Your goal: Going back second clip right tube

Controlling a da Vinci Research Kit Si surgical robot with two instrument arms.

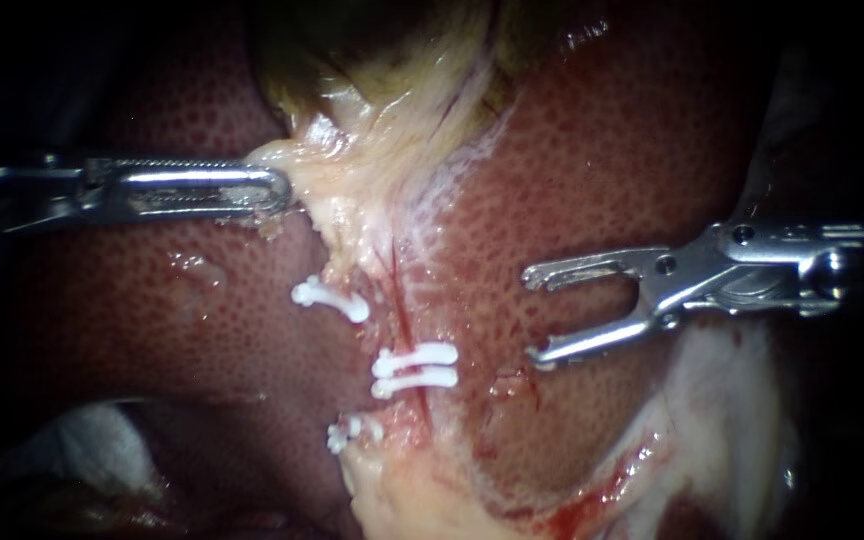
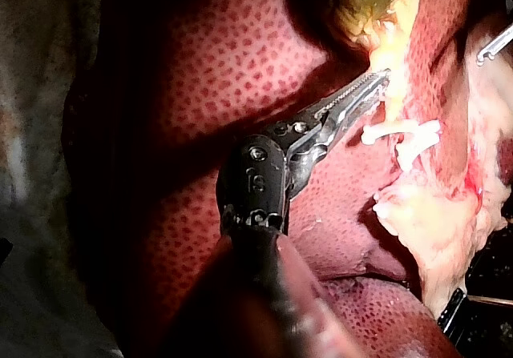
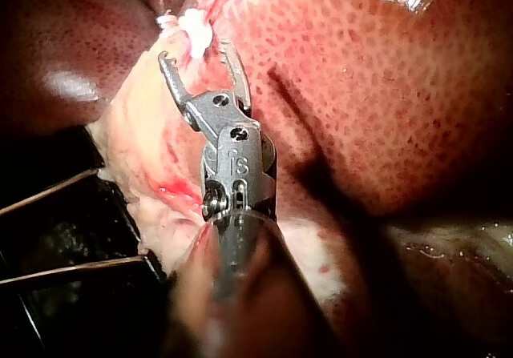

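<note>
1. Darkness filled the frame's left edge, where the left instrument (image 1: 277,192) came in at upper left, its shaft running level toward centre.
2. Its jaws lay together, clamped on the pale tissue (image 1: 352,190) that hung below the gallbladder (image 1: 382,50) at top centre. The left wrist view likewise showed the tips meeting that yellowish tissue.
3. Left of centre, a single clip (image 1: 330,298), white, sat across the pale strand at the edge of the liver (image 1: 602,150). A lower clip (image 1: 352,432) showed near bottom centre, partly buried.
4. At centre, the right tube (image 1: 399,310) ran downward as a thin red line. The paired clips (image 1: 414,366) lay across it side by side, almost touching each other.
5. Right of those clips, a band of bare liver stood free, giving clear room between them and the next tips.
6. The right instrument (image 1: 532,315) came in from the right edge at mid height. Its jaws gaped wide and held nothing, well apart from the tube. Whether the lower tip touched the liver could not be told.
7. Beneath that instrument, pale tissue and a wet red edge ran down and left toward the bottom centre.
</note>
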